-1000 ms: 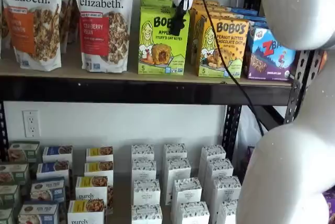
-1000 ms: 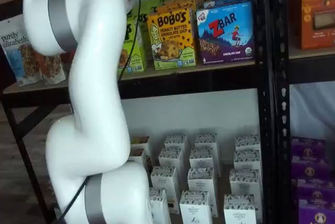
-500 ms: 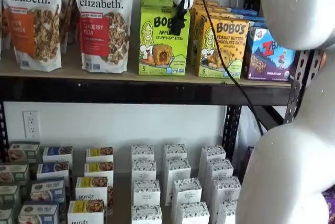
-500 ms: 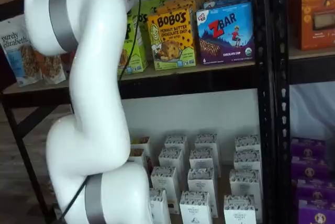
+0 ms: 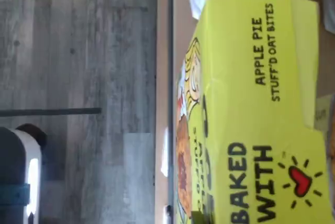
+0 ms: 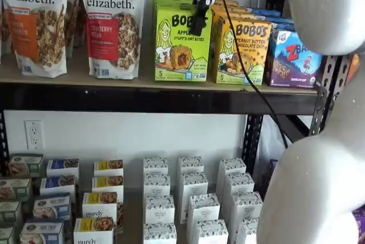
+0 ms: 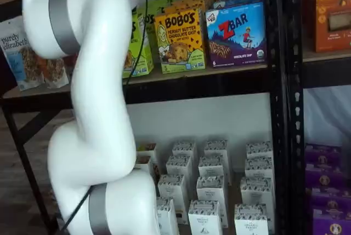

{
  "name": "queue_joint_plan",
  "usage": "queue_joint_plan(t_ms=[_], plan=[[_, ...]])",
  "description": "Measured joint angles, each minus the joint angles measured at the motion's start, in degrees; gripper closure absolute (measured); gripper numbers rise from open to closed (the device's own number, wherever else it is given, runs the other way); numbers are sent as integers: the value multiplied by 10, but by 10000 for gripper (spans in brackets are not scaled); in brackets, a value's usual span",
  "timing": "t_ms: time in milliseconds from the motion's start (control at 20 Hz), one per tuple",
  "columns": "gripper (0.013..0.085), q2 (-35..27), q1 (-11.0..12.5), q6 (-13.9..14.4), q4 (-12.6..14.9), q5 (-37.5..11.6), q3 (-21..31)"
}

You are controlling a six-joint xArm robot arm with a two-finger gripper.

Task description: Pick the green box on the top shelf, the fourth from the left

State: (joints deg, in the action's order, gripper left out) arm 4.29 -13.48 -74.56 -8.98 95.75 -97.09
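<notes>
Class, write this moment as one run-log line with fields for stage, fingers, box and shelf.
stage: grasp, lifting | fingers: shut on green box | box: upright, just lifted off top shelf | neighbours: upright

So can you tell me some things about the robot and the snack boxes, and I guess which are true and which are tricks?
1. The gripper is shut on the green box. True.
2. The green box stands on the bottom shelf. False: it is up at the top shelf, its base a little above the board.
3. A yellow-orange Bobo's box stands beside the green box. True.
4. The blue Z Bar box stands between two granola bags. False: it stands next to the yellow-orange Bobo's box, at the far end from the granola bags.
5. The top of the green box says "Apple Pie". True, in the wrist view.
</notes>
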Motion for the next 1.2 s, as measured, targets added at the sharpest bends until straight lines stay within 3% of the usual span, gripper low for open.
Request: queue_joint_plan(t_ms=[500,1200], plan=[[690,46,10,-4,-9,46,24],[690,142,35,-29,-10,53,121]])
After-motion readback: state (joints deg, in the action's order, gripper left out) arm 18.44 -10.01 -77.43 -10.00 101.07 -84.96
